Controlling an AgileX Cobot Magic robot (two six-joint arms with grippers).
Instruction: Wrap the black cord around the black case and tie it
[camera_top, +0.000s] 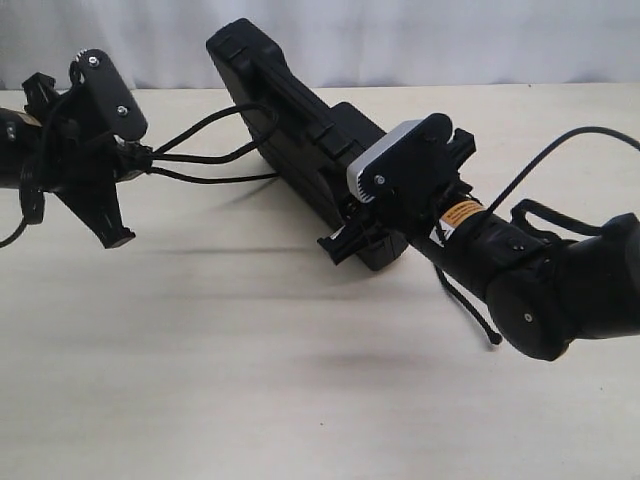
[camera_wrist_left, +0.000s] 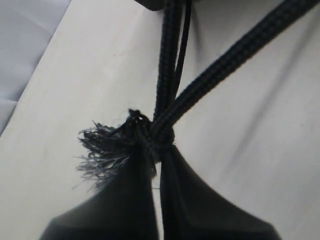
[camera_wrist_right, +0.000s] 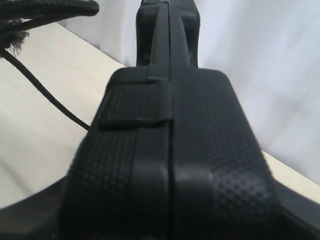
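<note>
The black case (camera_top: 290, 110) stands on its edge, tilted, with its far end raised toward the backdrop. My right gripper (camera_top: 368, 232) is shut on its near end. In the right wrist view the case (camera_wrist_right: 170, 150) fills the frame between the fingers (camera_wrist_right: 295, 212). The black cord (camera_top: 215, 158) runs in several strands from the case's middle out to the left. My left gripper (camera_top: 143, 160) is shut on it at the knot (camera_wrist_left: 159, 134), with the frayed grey tuft (camera_wrist_left: 97, 150) sticking out beside the fingers (camera_wrist_left: 125, 200). The strands (camera_wrist_left: 167, 60) lead off slack.
The cream table (camera_top: 250, 380) stretches to a white curtain (camera_top: 400, 40) at the back. A thin black strand with a knobbed tip (camera_top: 494, 341) hangs beside the right arm (camera_top: 560, 290). A smooth robot cable (camera_top: 545, 155) arcs above that arm.
</note>
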